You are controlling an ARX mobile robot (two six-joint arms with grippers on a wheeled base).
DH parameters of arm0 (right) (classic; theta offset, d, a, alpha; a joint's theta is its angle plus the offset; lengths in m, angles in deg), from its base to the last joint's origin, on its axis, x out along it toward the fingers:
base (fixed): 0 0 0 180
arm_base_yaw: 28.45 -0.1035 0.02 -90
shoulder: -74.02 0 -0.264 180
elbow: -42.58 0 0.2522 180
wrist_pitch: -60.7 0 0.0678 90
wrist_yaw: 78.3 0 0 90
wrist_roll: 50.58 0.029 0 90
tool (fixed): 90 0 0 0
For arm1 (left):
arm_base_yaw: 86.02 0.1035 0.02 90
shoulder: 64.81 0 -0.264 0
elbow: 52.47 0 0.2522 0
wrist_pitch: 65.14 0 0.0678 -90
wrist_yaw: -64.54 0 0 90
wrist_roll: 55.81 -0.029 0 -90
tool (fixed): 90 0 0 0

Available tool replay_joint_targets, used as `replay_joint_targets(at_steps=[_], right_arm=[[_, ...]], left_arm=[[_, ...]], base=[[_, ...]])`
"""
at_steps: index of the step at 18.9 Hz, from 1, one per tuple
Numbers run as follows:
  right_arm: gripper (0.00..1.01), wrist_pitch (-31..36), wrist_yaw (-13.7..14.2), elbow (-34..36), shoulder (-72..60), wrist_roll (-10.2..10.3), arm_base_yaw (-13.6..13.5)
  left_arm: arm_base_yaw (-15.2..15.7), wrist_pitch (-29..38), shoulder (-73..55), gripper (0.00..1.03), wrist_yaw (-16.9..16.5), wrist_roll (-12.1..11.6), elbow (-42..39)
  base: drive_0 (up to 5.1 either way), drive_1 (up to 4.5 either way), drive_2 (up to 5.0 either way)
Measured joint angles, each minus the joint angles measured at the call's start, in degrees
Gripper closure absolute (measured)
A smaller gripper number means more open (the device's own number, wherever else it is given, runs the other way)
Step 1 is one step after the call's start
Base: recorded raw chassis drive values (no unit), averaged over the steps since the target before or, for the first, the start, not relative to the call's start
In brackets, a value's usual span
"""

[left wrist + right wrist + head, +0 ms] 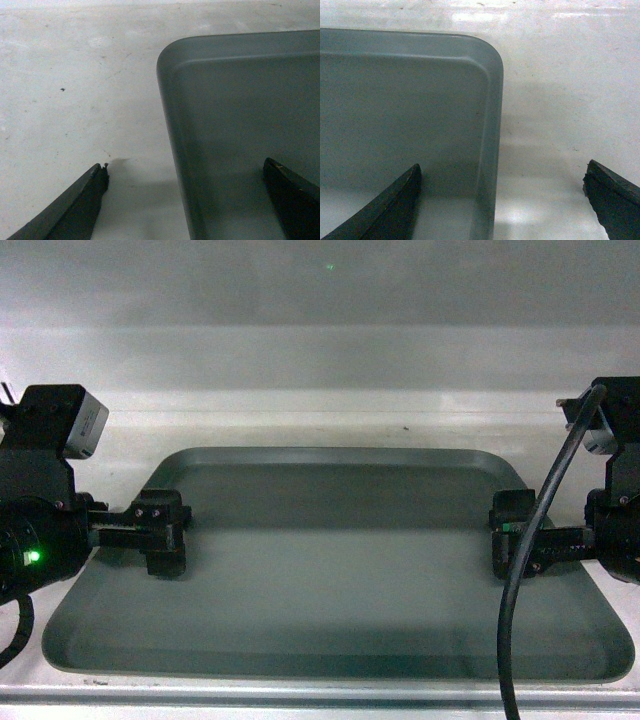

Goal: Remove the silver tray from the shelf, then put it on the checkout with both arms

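The silver tray point(340, 570) is seen lying flat on a scuffed white surface, apparently the shelf point(330, 405). The left end effector point(160, 532) and right end effector point(515, 533) are held apart, each straddling a short rim, nothing clamped. The grasp step is judged not yet complete; both closing evenly, then a level lift, is called for next. Beyond, only a pale wall is visible.

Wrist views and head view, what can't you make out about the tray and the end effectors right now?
- Both wrist views: only one corner of the tray shows; the frame cuts off the rest.
- Head view: whether either end effector, left or right, touches the tray can't be told.
- Head view: the right arm's cable hides a strip of the tray.
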Motion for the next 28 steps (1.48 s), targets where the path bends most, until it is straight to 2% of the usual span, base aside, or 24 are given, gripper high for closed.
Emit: replay_joint_targets(at_steps=[1,9,10,13,17,18,20,21,24,28], right_arm=[[0.06,0.0,0.3,0.0,0.0,0.1,0.0],[0.72,0.2,0.8,-0.4,-0.3,1.4,-0.4],[0.77,0.4,0.8,-0.4,-0.3,1.4,-0.4],[0.85,0.8,0.8,-0.4,-0.3,1.5,-0.4],[0.96,1.0,1.1,-0.4,-0.3,2.1,-0.8],[0.98,1.0,1.1,-0.5,-0.3,2.4,-0.8],[0.99,1.3,1.0,-0.5,-0.3,4.1,-0.8],[0.99,1.4,1.2,-0.5,-0.3,4.1,-0.8],[0.99,-2.9,2.8,-0.3,5.7,1.9,-0.2],[0.99,-7.9,3.1,-0.3,11.0,0.7,0.1]], left_arm=[[-0.2,0.3,-0.1,0.15,0.0,0.0,0.0],[-0.8,1.4,0.0,0.78,-0.3,0.1,-0.1],[-0.7,1.3,0.0,0.83,-0.2,0.2,-0.1],[-0.2,0.9,0.2,0.9,-0.6,0.8,-0.1],[0.1,0.9,0.5,0.98,-0.9,4.7,-0.1],[0.1,0.9,0.5,0.98,-0.9,5.1,-0.1],[0.4,0.6,1.3,0.99,-1.5,7.8,-0.4],[-0.2,0.5,2.1,0.99,-1.2,8.1,-0.9],[-2.3,-3.5,8.3,1.0,0.5,8.5,-1.2],[-3.0,-6.5,11.9,1.0,0.7,8.6,-1.2]], base=[[0.0,0.0,0.0],[0.0,0.0,0.0],[0.0,0.0,0.0],[0.0,0.0,0.0],[0.0,0.0,0.0],[0.0,0.0,0.0],[0.0,0.0,0.0],[0.0,0.0,0.0],[0.0,0.0,0.0],[0.0,0.0,0.0]])
